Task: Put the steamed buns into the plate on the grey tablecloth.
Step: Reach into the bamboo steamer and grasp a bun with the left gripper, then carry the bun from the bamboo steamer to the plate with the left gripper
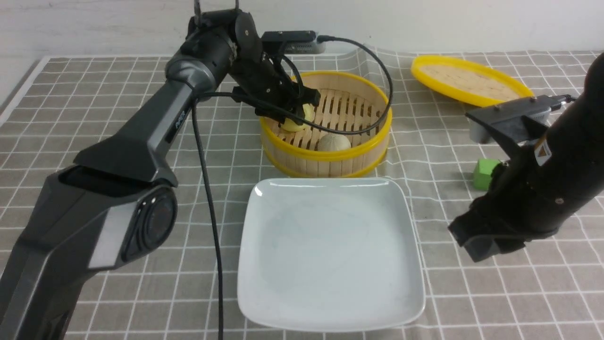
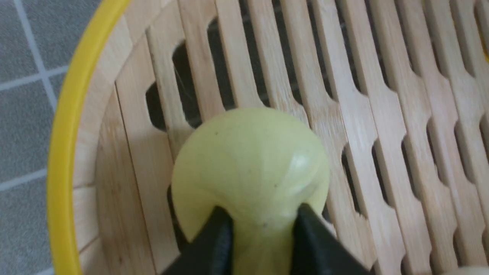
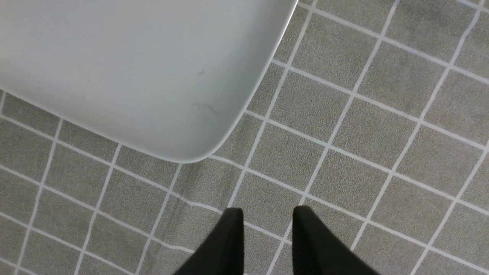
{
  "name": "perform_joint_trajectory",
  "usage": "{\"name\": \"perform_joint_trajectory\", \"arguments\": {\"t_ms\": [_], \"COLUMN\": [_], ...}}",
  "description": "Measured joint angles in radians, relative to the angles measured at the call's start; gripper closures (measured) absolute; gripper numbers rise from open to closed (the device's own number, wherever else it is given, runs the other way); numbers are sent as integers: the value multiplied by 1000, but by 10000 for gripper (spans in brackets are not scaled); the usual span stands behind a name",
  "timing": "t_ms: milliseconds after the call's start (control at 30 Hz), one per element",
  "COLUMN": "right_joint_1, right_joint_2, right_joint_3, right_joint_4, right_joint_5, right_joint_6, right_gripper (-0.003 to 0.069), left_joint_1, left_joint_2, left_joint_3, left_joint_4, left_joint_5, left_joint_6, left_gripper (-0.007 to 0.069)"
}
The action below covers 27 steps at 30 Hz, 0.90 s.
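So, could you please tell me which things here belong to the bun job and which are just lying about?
For the job:
- yellow bun
- pale grey bun
- steamer basket
- white plate
- grey tablecloth

Just lying about:
- yellow-rimmed lid
- green cube

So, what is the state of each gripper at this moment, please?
Left gripper: closed on the pale yellow round bun, inside the steamer.
Right gripper: open, holding nothing, above the grey gridded tablecloth.
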Motion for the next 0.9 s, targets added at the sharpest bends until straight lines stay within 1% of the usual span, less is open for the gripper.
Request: {"name": "perform_joint_trajectory", "arguments": {"t_ms": [33, 67, 100, 167, 200, 300, 333, 467, 533, 567, 633, 667, 733, 833, 867, 900], "right_joint_1": [0, 0, 0, 0, 0, 0, 0, 0, 0, 0, 0, 0, 0, 0, 0, 0], "right_joint_2": [0, 0, 0, 0, 1, 1, 1, 2, 2, 2, 2, 2, 2, 2, 2, 2], "right_joint_3": [0, 0, 0, 0, 0, 0, 0, 0, 0, 0, 0, 0, 0, 0, 0, 0], "right_joint_4": [1, 1, 2, 2, 2, 2, 2, 4, 8, 9, 10, 10, 10, 13, 13, 19], "right_joint_5": [0, 0, 0, -2, -2, -3, -3, -3, 0, 7, 12, 17, 20, 18, 18, 9], "right_joint_6": [0, 0, 0, 0, 0, 0, 0, 0, 0, 0, 0, 0, 0, 0, 0, 0], "right_gripper": [451, 451, 447, 444, 442, 438, 436, 433, 430, 428, 425, 423, 421, 422, 422, 421], "left_joint_1": [0, 0, 0, 0, 0, -1, -1, -1, -1, -1, -1, -2, -4, -16, -18, -41], "left_joint_2": [-6, -7, -27, -62, -109, -199, -264, -390, -478, -529, -582, -634, -713, -789, -789, -801], "left_joint_3": [0, 0, 2, 5, 6, 7, 15, 78, 194, 283, 385, 494, 694, 927, 942, 1052], "left_joint_4": [1, 3, 10, 24, 35, 49, 56, 47, 11, -14, -28, -36, -41, -37, -37, -32], "left_joint_5": [11, 13, 32, 57, 97, 126, 126, 126, 126, 126, 126, 126, 126, 126, 126, 124], "left_joint_6": [1, 1, 1, 1, 2, -4, -30, -85, -104, -105, -101, -96, -88, -86, -86, -86], "left_gripper": [511, 531, 582, 599, 603, 603, 603, 603, 603, 603, 603, 603, 603, 602, 602, 601]}}
